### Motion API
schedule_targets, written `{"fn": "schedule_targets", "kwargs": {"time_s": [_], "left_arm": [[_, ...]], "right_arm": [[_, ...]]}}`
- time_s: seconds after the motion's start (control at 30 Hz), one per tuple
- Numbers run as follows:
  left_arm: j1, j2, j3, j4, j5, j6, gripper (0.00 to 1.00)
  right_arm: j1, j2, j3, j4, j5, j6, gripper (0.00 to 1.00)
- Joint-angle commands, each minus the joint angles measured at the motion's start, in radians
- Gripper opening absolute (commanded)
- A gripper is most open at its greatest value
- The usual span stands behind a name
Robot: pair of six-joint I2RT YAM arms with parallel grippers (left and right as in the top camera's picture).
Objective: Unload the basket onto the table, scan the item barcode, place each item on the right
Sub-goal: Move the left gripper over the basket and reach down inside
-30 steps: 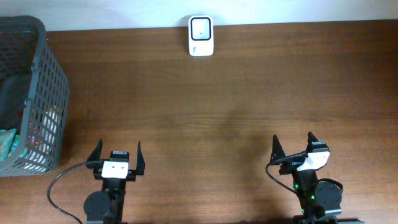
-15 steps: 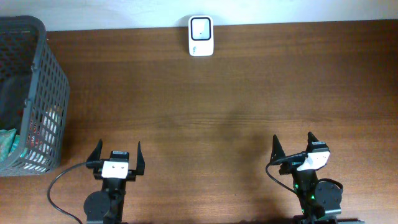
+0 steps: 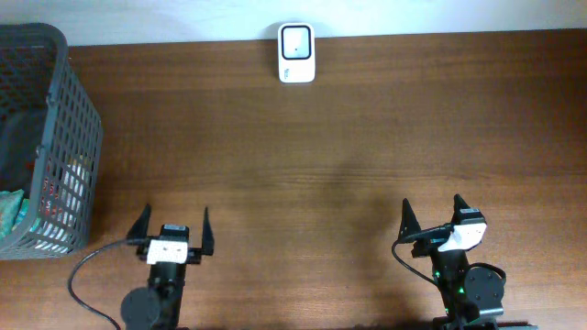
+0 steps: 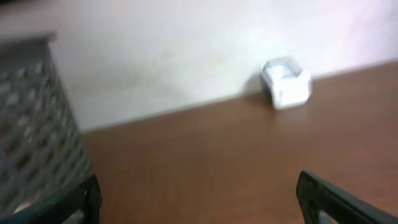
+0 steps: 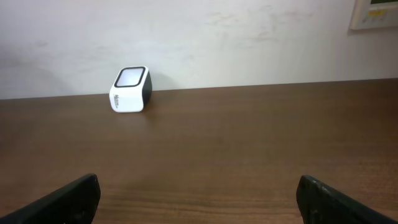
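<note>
The white barcode scanner [image 3: 296, 52] stands at the table's far edge against the wall, also seen in the left wrist view [image 4: 286, 82] and the right wrist view [image 5: 131, 90]. Items lie inside the grey mesh basket [image 3: 81, 110] at the far left, among them a teal packet [image 3: 11, 209]; no barcode shows. My left gripper [image 3: 175, 216] is open near the front edge, right of the basket, with nothing between its fingers [image 4: 198, 186]. My right gripper [image 3: 432, 203] is open and empty at the front right [image 5: 199, 186].
The basket's wall [image 4: 31, 124] fills the left side of the blurred left wrist view. Bare brown wood lies between both grippers and the scanner. A white wall runs behind the table, with a panel [image 5: 375, 14] at its upper right.
My left gripper has risen slightly. The right arm, scanner and basket have not moved.
</note>
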Motion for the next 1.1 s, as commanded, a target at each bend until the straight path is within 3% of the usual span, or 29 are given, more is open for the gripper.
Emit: {"fn": "schedule_targets", "kwargs": {"time_s": [0.0,0.17,0.33,0.47,0.57,0.63,0.77,0.83,0.93,1.07], "left_arm": [[0.004,-0.001,0.0,0.183,0.365,-0.064,0.99],[0.004,-0.001,0.0,0.651,0.372,-0.064,0.99],[0.004,-0.001,0.019,0.872,0.321,-0.064,0.99],[0.004,0.038,0.146,0.808,0.13,-0.063,0.99],[0.004,0.182,0.349,0.74,0.054,-0.002,0.99],[0.004,0.383,0.562,0.667,0.14,0.065,0.99],[0.004,0.565,0.749,0.454,0.34,0.063,0.99],[0.004,0.629,0.792,0.242,0.567,0.014,0.99],[0.004,0.71,0.792,0.266,0.597,0.023,0.99],[0.004,0.804,0.814,0.525,0.554,-0.079,0.99]], "right_arm": [[-0.007,0.003,-0.005,-0.005,-0.013,0.006,0.99],[-0.007,0.003,-0.005,-0.005,-0.013,0.006,0.99],[-0.007,0.003,-0.005,-0.005,-0.013,0.006,0.99],[-0.007,0.003,-0.005,-0.005,-0.013,0.006,0.99],[-0.007,0.003,-0.005,-0.005,-0.013,0.006,0.99],[-0.007,0.003,-0.005,-0.005,-0.013,0.006,0.99],[-0.007,0.003,-0.005,-0.005,-0.013,0.006,0.99],[-0.007,0.003,-0.005,-0.005,-0.013,0.006,0.98],[-0.007,0.003,-0.005,-0.005,-0.013,0.006,0.99],[-0.007,0.003,-0.005,-0.005,-0.013,0.006,0.99]]}}
